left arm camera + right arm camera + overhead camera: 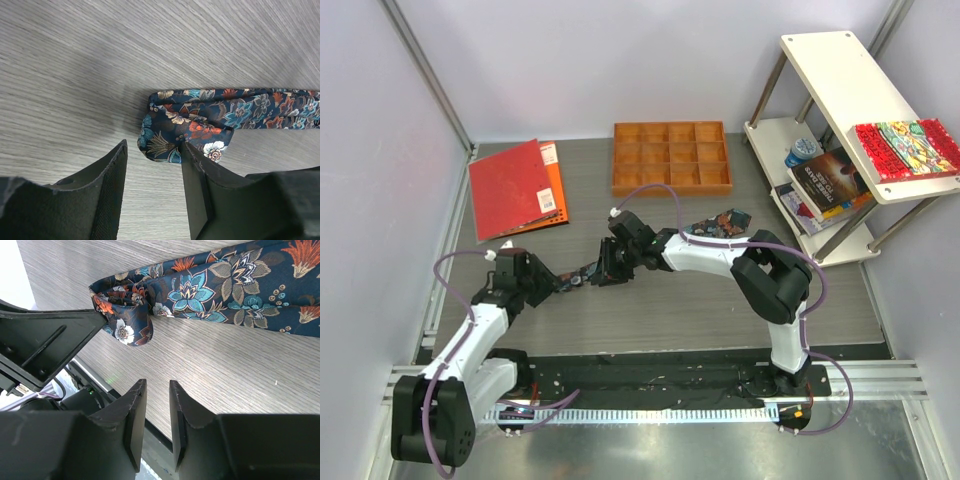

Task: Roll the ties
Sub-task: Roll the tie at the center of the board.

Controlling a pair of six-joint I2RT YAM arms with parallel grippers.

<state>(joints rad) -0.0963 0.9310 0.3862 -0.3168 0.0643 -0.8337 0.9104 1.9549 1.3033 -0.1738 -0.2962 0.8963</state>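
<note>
Down at its 8 o'clock end the tie [200, 120] is just starting to curl, most lying unrolled, with left tool [153, 150] and right tool [157, 387] both hanging parted, empty.

Bright, even light from above. Tie [210, 112] casts soft shadow on table [75, 75]. My fingers [107, 200] close to lens, dark, slightly blurred. Glare on metal strip [650, 440] at table's near edge.
</note>
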